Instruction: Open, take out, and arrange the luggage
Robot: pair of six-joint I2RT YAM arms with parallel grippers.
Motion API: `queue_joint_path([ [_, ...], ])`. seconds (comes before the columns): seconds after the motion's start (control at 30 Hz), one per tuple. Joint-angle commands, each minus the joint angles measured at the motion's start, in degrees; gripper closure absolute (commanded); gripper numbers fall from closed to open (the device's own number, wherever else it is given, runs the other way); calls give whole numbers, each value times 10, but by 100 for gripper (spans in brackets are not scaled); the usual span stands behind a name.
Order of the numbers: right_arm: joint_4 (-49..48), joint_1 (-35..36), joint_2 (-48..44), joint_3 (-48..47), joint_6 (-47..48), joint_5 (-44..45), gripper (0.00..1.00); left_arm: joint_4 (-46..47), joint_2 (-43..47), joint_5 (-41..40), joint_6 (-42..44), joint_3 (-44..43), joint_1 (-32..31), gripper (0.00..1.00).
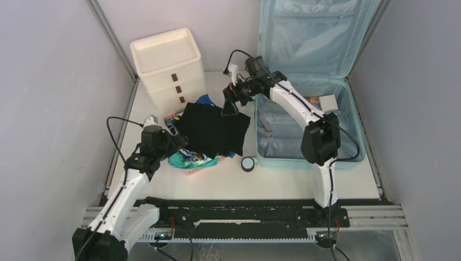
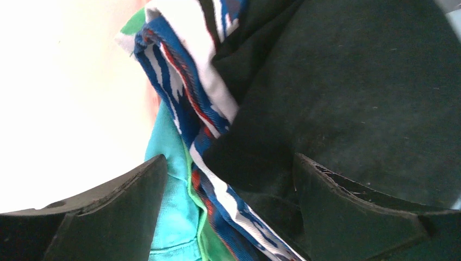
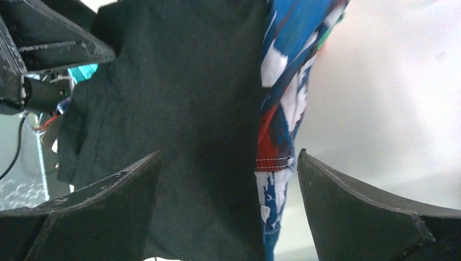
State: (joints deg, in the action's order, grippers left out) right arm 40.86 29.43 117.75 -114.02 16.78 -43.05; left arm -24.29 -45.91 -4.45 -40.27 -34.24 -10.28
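My right gripper (image 3: 228, 154) hung wide open with nothing in it, just over the black cloth (image 3: 179, 109). My left gripper (image 2: 229, 156) was wide open too and held nothing. The striped cloth (image 2: 179, 92) and the black one showed between its fingers. The pile lay on the table (image 1: 304, 182), at 9 o'clock from the luggage (image 1: 282, 136). The luggage lay open at 2 o'clock, lid up. I worried that closing might pinch two cloths at once, since they overlapped, and drag the whole pile. Both arms were near and could bump.
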Motion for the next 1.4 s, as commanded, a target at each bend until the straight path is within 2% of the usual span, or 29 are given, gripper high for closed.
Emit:
queue_joint_path([
  [0.0,29,7,33,7,-20,-49,0,28,-37,10,16,-7,5,11],
  [0.07,35,12,42,13,-27,-62,1,39,-55,17,16,1,7,11],
  [0.13,41,17,46,25,-30,-75,6,39,-75,15,16,6,16,11],
  [0.27,61,27,37,57,-28,-110,33,45,-102,37,11,5,56,15],
  [0.43,28,43,-25,147,-64,-137,62,94,-119,131,14,3,88,16],
  [0.67,-65,36,-105,250,-202,-134,81,138,-134,251,-3,25,90,13],
  [0.93,-172,30,-153,321,-344,-96,85,147,-51,318,-51,91,85,10],
  [1.17,-164,39,-142,323,-339,-101,75,147,34,348,-108,131,62,8],
  [1.37,-168,34,-157,319,-366,-112,83,160,75,351,-156,147,36,6],
])
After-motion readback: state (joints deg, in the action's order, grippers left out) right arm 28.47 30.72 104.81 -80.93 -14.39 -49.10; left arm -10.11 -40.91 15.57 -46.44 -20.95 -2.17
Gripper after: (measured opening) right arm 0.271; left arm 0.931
